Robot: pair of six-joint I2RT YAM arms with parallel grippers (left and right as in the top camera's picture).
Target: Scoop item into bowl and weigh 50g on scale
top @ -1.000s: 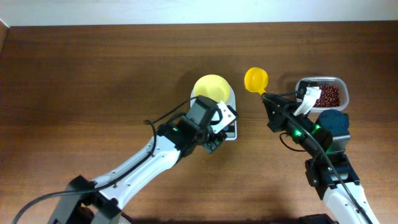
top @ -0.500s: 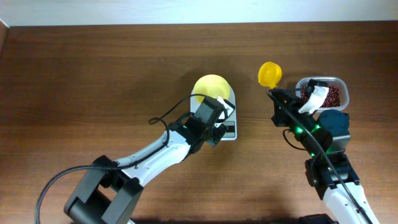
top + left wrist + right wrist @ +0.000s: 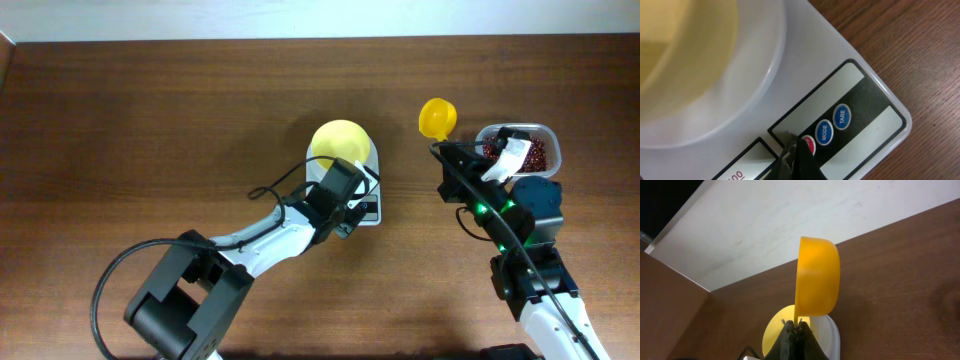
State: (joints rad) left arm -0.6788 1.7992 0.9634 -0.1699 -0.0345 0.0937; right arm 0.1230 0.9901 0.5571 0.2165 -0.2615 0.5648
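The pale yellow bowl (image 3: 337,140) stands on the white scale (image 3: 370,212) at the table's middle; no beans show in it. It also shows in the left wrist view (image 3: 685,55) and the right wrist view (image 3: 772,332). My left gripper (image 3: 345,200) is shut, its tip (image 3: 792,150) against the scale's (image 3: 875,135) front panel at the red button (image 3: 810,144). My right gripper (image 3: 447,160) is shut on the handle of the bright yellow scoop (image 3: 436,117), held above the table between the scale and the tub. The scoop (image 3: 816,277) shows its empty inside. Red-brown beans (image 3: 528,153) lie in the clear tub (image 3: 548,135).
The blue MODE (image 3: 824,132) and TARE (image 3: 842,116) buttons sit right of the red one. A pale wall (image 3: 790,225) borders the table's far edge. Bare wood table (image 3: 150,120) lies to the left.
My right gripper has carried the scoop right, from near the bowl toward the tub. My left gripper has moved down onto the scale's front panel.
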